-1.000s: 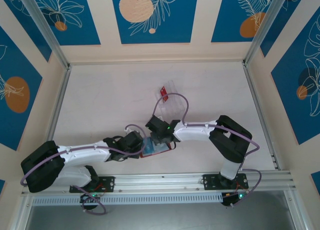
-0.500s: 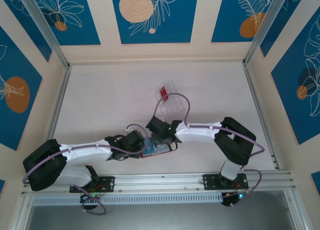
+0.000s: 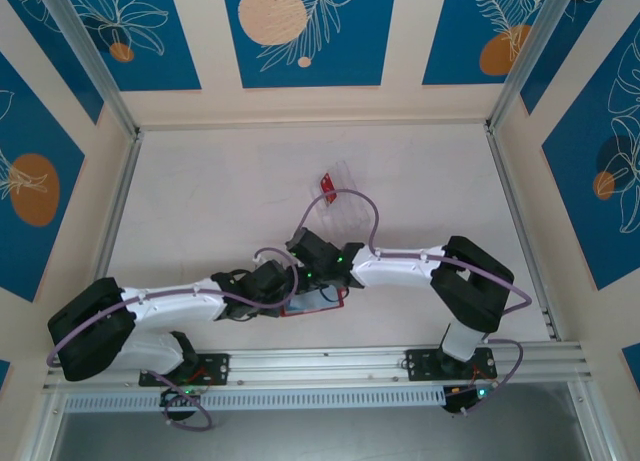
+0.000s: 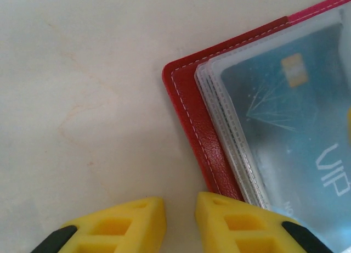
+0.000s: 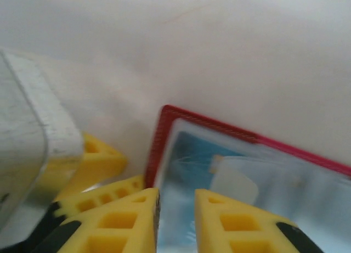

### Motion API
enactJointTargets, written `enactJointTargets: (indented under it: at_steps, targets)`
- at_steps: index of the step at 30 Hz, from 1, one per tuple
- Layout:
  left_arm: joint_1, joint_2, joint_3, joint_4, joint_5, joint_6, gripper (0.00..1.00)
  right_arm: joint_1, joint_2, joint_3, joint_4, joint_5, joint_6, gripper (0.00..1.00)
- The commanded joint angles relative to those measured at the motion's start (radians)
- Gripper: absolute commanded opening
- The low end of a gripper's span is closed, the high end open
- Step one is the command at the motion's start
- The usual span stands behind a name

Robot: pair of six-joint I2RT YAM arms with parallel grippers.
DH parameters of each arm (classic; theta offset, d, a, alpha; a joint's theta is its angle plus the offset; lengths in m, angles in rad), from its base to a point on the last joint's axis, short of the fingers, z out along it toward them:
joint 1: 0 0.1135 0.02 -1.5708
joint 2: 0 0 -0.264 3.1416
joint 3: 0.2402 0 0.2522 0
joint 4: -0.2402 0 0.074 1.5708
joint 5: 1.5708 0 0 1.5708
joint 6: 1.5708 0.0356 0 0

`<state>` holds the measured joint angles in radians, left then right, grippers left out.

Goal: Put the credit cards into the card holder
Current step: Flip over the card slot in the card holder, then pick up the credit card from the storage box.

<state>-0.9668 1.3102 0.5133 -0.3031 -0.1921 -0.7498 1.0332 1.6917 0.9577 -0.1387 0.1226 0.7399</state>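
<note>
Near the front edge of the worktop the card holder lies open: red leather with pale stitching and clear sleeves, the top one showing a teal credit card with a gold chip and "VIP" lettering. The left end effector rests at its corner and the right end effector hangs above its sleeves, each parted by a narrow slit with nothing seen clamped. Farther back, a red card sits at the end of a clear tray.
</note>
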Motion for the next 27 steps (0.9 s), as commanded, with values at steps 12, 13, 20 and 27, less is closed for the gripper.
enactJointTargets:
  at_steps: [12,13,20,27]
  targets:
    - [0.008,-0.093,-0.067,0.068,0.020,-0.025,0.33,-0.092,-0.243,-0.111,0.028,-0.125,-0.025,0.34]
    - [0.008,-0.117,-0.068,0.051,0.020,-0.027,0.35,-0.093,-0.240,-0.107,0.002,-0.109,-0.034,0.31]
    - [0.020,-0.308,-0.057,-0.106,0.011,-0.028,0.44,-0.056,-0.117,-0.082,0.003,-0.091,-0.033,0.25]
    - [0.045,-0.387,-0.033,-0.171,0.041,-0.022,0.50,-0.012,0.077,-0.030,0.086,-0.121,-0.002,0.22]
